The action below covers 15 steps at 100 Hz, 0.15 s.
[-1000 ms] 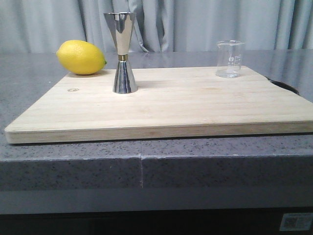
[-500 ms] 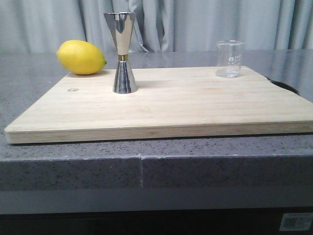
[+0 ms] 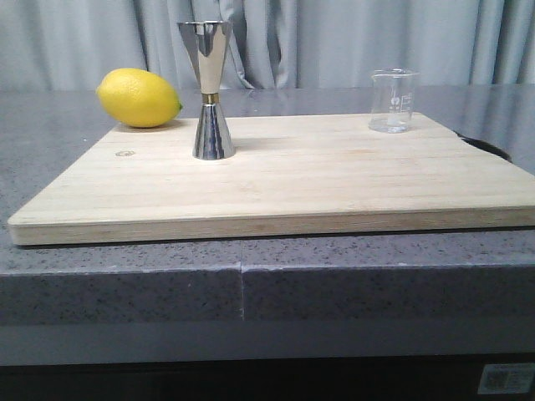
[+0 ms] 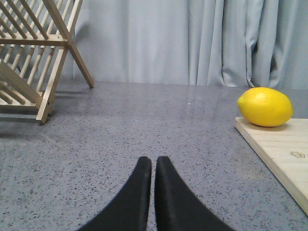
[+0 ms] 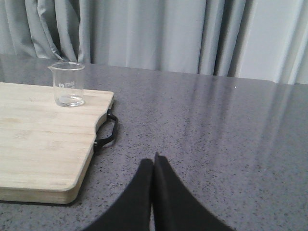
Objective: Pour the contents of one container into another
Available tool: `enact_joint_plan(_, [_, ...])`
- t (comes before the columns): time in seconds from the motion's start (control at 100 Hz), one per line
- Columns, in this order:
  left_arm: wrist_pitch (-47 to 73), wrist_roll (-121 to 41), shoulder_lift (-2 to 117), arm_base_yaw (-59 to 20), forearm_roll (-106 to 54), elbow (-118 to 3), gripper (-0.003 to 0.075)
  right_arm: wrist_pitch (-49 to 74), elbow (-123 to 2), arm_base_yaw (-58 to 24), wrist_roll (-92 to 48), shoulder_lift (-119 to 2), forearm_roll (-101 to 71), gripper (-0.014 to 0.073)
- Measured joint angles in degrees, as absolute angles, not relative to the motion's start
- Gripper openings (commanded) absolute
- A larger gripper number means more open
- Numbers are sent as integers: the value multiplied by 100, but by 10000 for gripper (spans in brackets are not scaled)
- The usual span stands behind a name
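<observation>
So the speckled grey stone countertop [image 3: 334,267] takes up most of everything, pale grey curtains [image 3: 334,42] hanging behind it. On the counter lies a big light wooden cutting board [image 3: 292,180] with a black handle [image 5: 107,132] on its right end. A slatted wooden dish rack [image 4: 29,57] stands well off to the board's left. Neither arm shows from the front. The left gripper [image 4: 154,166] sits low over bare counter left of the board, black fingers [image 4: 139,192] pressed nearly together, gripping nothing. The right gripper [image 5: 153,163] is just as clenched and empty, right of the board (same low pose). A yellow lemon [image 3: 139,98] lies at the board's back left corner. The tall shiny steel hourglass jigger [image 3: 211,88] stands upright on the board's left part, and the small clear glass beaker [image 3: 393,101] stands near the back right corner, well apart from the jigger.
</observation>
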<state>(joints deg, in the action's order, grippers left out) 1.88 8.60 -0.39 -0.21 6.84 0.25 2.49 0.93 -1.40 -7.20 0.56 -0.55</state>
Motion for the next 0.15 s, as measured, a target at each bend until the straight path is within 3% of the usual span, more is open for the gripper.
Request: enact_joint_plan(0.15, [188, 860, -39, -21, 684, 25, -10, 249, 93, -140, -720, 56, -55, -46])
